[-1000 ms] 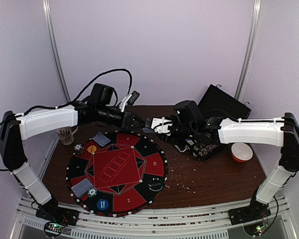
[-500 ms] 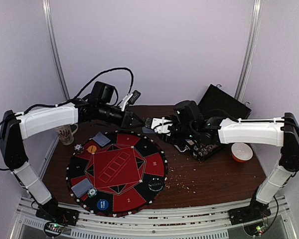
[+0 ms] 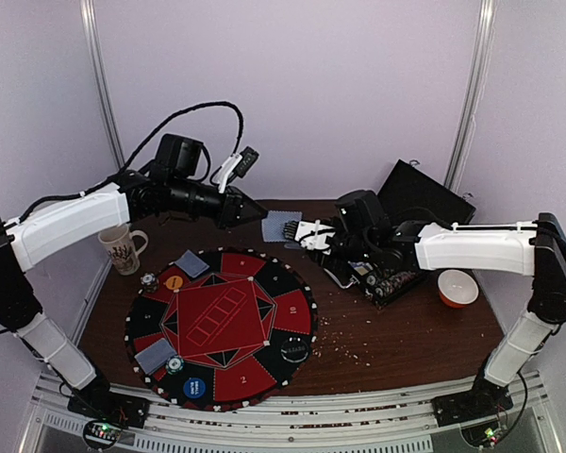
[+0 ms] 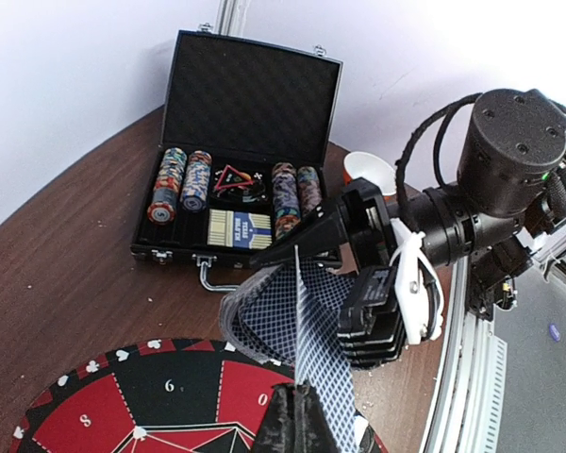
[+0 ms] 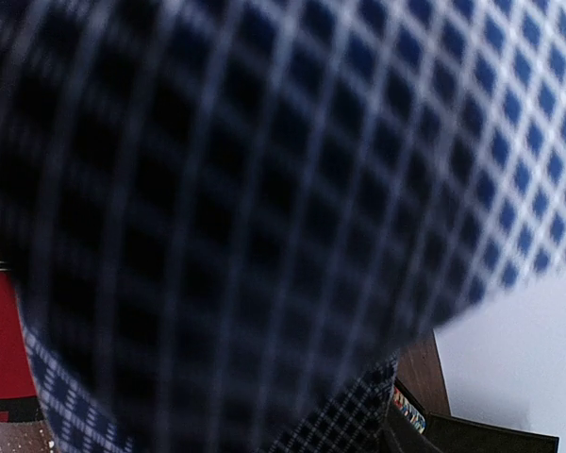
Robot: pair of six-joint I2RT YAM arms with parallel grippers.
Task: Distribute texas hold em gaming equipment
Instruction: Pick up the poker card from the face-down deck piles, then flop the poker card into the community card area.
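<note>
While right wrist blurs, left tool (image 4: 297, 401) pinches cards (image 4: 308, 354), seemingly one.

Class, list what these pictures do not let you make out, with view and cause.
- Right wrist view: blurred cards fill the frame, hiding nearly everything else.
- All views: card faces; only backs show.
- Top view: chips in the case too small, partly under the right arm.
- Left wrist view: mat cut off by the bottom edge.
</note>
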